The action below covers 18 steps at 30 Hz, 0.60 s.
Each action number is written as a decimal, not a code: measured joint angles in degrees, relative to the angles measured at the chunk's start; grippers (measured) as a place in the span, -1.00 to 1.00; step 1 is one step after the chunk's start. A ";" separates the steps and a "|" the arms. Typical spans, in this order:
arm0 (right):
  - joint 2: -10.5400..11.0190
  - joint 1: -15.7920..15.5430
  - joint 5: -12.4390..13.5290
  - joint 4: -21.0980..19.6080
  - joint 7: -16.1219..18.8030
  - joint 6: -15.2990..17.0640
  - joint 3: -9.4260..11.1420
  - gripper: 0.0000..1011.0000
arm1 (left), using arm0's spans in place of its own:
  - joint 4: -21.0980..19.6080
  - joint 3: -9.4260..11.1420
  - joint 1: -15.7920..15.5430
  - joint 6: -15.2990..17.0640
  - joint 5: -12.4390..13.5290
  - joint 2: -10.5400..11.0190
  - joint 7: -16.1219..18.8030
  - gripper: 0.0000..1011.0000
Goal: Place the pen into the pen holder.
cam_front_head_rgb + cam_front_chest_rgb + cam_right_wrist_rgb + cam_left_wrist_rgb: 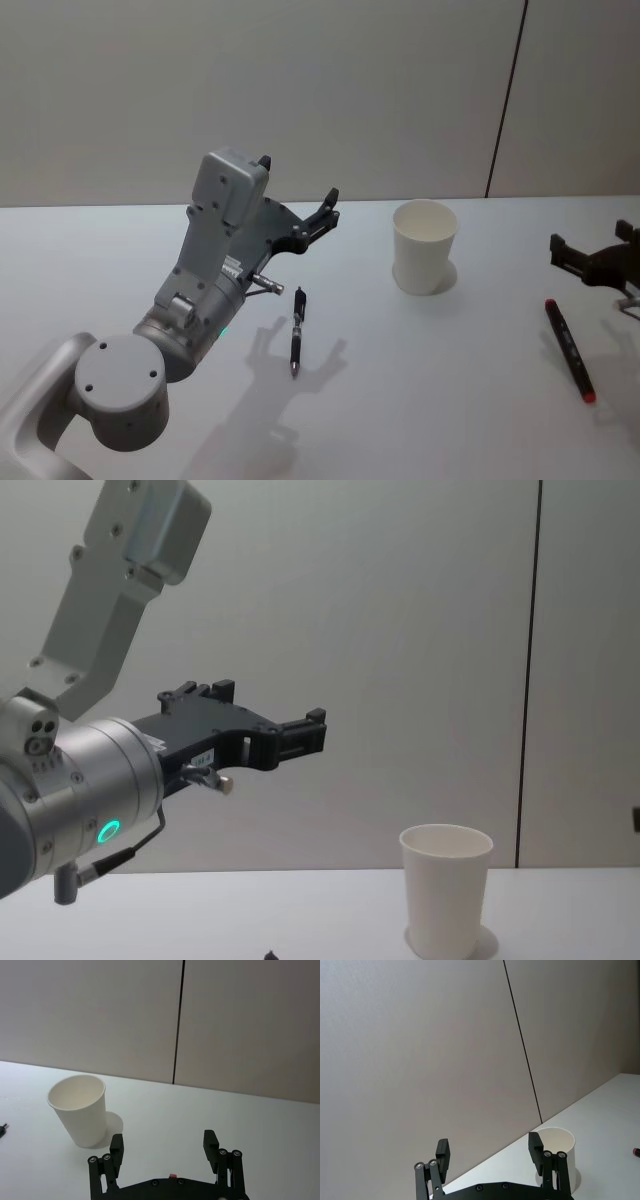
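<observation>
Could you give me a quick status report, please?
Left gripper open, raised above table. Right gripper open, near marker. Pen flat on table, cup upright, empty. Nothing between pen and cup.

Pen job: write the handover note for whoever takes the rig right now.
Left hand: open, empty, raised above the table, left of the cup.
Right hand: open, empty, on the right side, just beyond a red-tipped marker.
Cup: upright mid-table, looks empty.
Black pen: lying flat on the table, left of the cup and nearer the robot than the left hand.
Done: nothing yet; no pen gripped, none in the cup.
Left: grasp the pen, carry it over the cup, drop it in.
</observation>
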 joint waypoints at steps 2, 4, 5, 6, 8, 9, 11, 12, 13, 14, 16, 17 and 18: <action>-0.33 0.42 -0.18 0.70 -0.15 1.04 -0.20 0.98 | 0.00 0.00 0.00 0.00 0.00 0.00 0.00 0.98; -0.57 0.71 -0.30 1.17 -0.29 1.79 -0.35 0.98 | 0.00 0.00 0.00 0.00 0.00 0.00 0.00 0.98; -0.77 0.95 -0.41 1.56 -0.39 2.26 -0.47 0.98 | 0.00 0.00 0.00 0.00 0.00 0.00 0.00 0.98; -1.00 1.22 -0.56 2.00 -0.53 2.87 -0.61 0.98 | 0.00 0.00 0.00 0.00 0.00 0.00 0.00 0.98; -1.22 1.47 -0.71 2.39 -0.69 3.57 -0.73 0.98 | 0.00 0.00 0.00 0.00 0.00 0.00 0.00 0.98; -1.35 1.63 -0.75 2.62 -0.77 3.85 -0.82 0.98 | 0.00 0.00 0.00 0.00 0.00 0.00 0.00 0.98; -1.63 1.97 -0.90 3.15 -0.97 4.69 -0.97 0.98 | 0.00 0.00 0.00 0.00 0.00 0.00 0.00 0.98; -1.73 2.09 -0.94 3.32 -1.04 5.00 -1.03 0.98 | 0.00 0.00 0.00 0.00 0.00 0.00 0.00 0.98; -1.83 2.21 -0.98 3.50 -1.13 5.32 -1.08 0.98 | 0.00 0.00 0.00 0.00 0.00 0.00 0.00 0.98; -2.05 2.47 -1.05 3.89 -1.30 6.04 -1.17 0.98 | 0.00 0.00 0.00 0.00 0.00 0.00 0.00 0.98; -2.36 2.84 -1.07 4.41 -1.56 7.01 -1.29 0.98 | 0.00 0.00 0.00 0.00 0.00 0.00 0.00 0.98; -2.50 3.02 -1.07 4.62 -1.68 7.51 -1.33 0.98 | 0.00 0.00 0.00 0.00 0.00 0.00 0.00 0.98; -2.57 3.11 -1.07 4.74 -1.75 7.77 -1.34 0.98 | 0.00 0.00 0.00 0.00 0.00 0.00 0.00 0.98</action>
